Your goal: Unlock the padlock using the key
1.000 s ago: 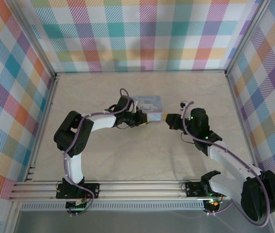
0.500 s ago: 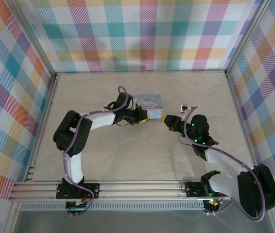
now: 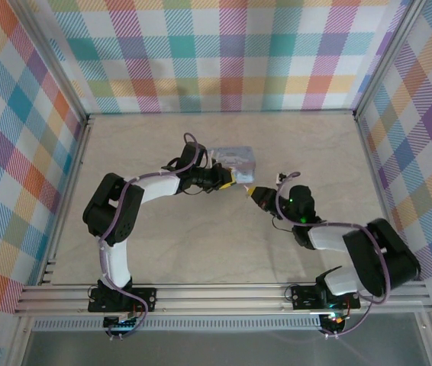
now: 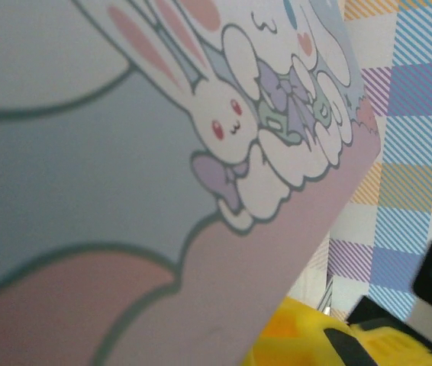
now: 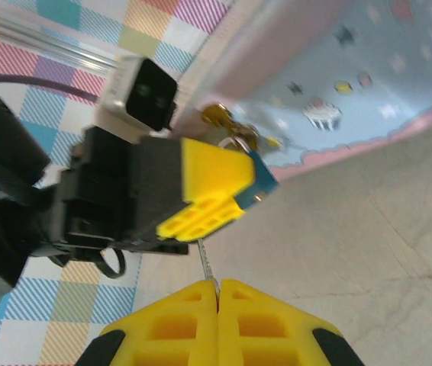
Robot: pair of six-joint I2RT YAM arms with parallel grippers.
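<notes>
yellow pads of the right gripper (image 5: 217,288) sit pressed flat together at the bottom of the right wrist view, and a thin sliver of metal, the key (image 5: 207,263), stands up out of the seam between them. its free end reaches the lower edge of the left gripper (image 5: 246,183), and whether it touches the lock cannot be told. the left gripper lies across that view with its black body to the left and one yellow finger (image 5: 208,187) facing the camera. a small blue body, the padlock (image 5: 262,181), pokes out at the tip of that finger and looks nipped tight there, with the jaws almost fully closed on it. just above it a brassy fitting (image 5: 230,128) sits against the edge of the tin (image 5: 338,84), whose pale blue face with little printed sweets and pink border tilts up off the table (image 5: 369,229). from overhead the left gripper (image 3: 230,178) is at the near side of the tin (image 3: 231,156). the right gripper (image 3: 253,193) is just beside it to the right, the two tips close together, both low over the pale marbled table (image 3: 201,244). the left wrist camera is pressed near the tin (image 4: 124,191), showing a white cartoon rabbit on blue and pink, blurred, with a yellow finger (image 4: 300,339) at the bottom edge and the plaid wall (image 4: 414,91) behind.
</notes>
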